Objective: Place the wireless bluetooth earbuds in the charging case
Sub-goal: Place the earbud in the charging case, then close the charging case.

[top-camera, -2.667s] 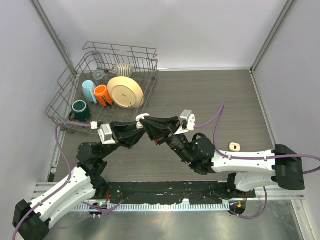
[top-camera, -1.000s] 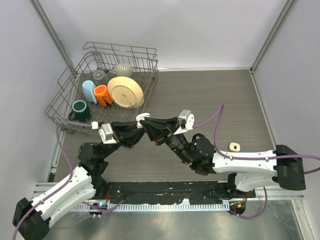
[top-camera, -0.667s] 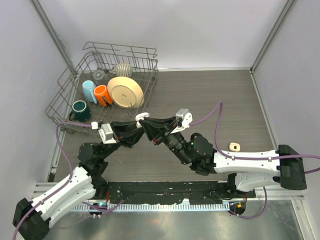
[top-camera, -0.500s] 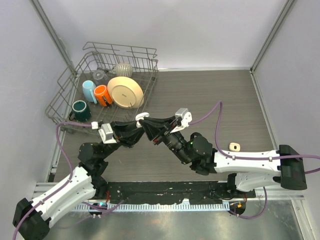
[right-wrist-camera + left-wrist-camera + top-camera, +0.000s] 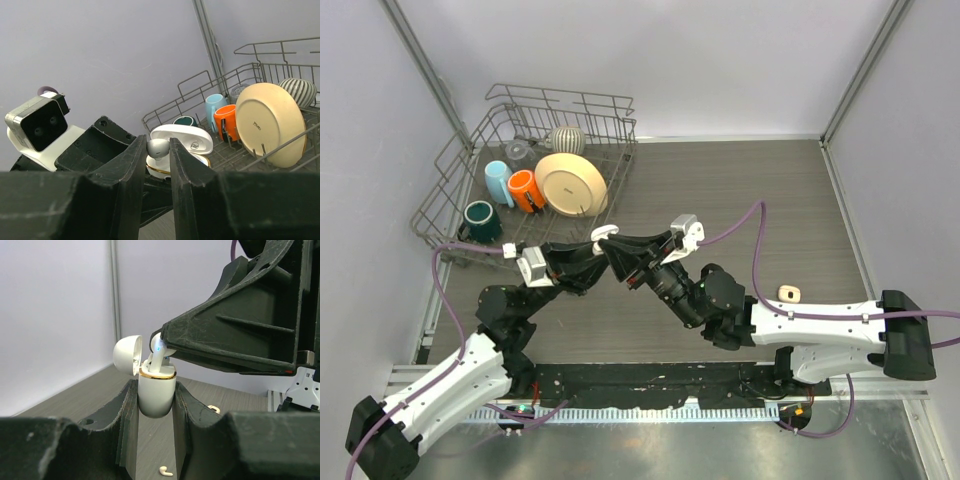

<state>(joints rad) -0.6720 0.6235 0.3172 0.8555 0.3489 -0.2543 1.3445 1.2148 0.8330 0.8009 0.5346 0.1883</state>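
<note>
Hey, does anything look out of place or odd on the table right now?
A loose earbud lies on the table below the charging case that the left gripper holds up. A small tan object sits alone beside the right arm; unclear what it is.

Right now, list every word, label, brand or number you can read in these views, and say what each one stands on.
No text is legible in any view.
Dark stamp on the cream plate: too small to read.
Dark mark on the open lid of the charging case: blurred, unreadable.
</note>
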